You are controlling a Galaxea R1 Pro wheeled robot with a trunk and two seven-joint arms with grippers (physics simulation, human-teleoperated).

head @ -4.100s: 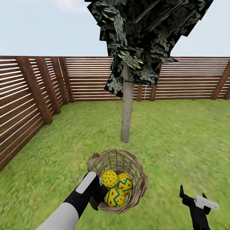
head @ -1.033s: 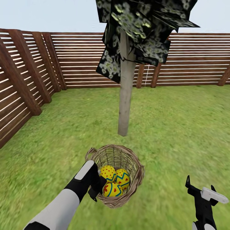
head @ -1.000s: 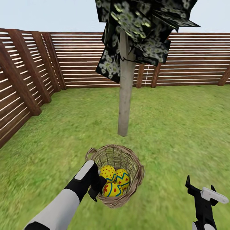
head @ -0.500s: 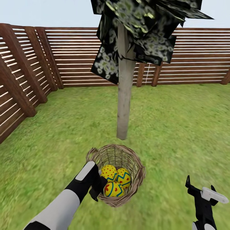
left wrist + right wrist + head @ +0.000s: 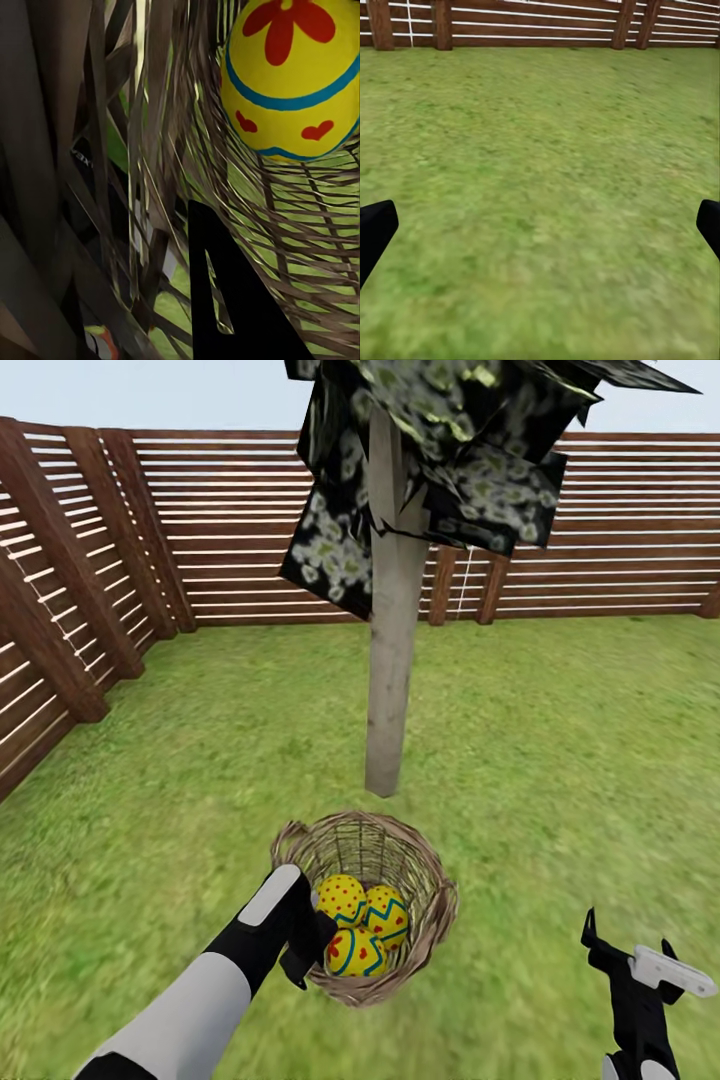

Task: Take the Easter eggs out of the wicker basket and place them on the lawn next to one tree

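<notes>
Green, patchy lawn (image 5: 560, 760) runs out to a brown slat fence (image 5: 240, 520) on two sides, and a pale straight-trunked tree (image 5: 392, 660) with dark mottled leaves stands right in front of me. My wicker basket (image 5: 425, 870) hangs just on my side of the trunk's foot, near it but not touching, and all three Easter eggs (image 5: 358, 925) sit inside, packed against each other. My left gripper (image 5: 300, 950) has its fingers clamped on the basket's near rim, one finger inside the weave close beside the lowest egg (image 5: 294, 75), as my left wrist view shows through the wicker. My right gripper (image 5: 625, 975) hovers off to the right, well apart from the basket, its fingers spread wide over bare grass and holding nothing. What matters for the next move, as I judge it: the eggs lie to the left of my free right fingers and a little ahead, the basket mouth faces up and toward me, so the right arm is the one to reach across and down into the opening, while the left only steadies the rim
</notes>
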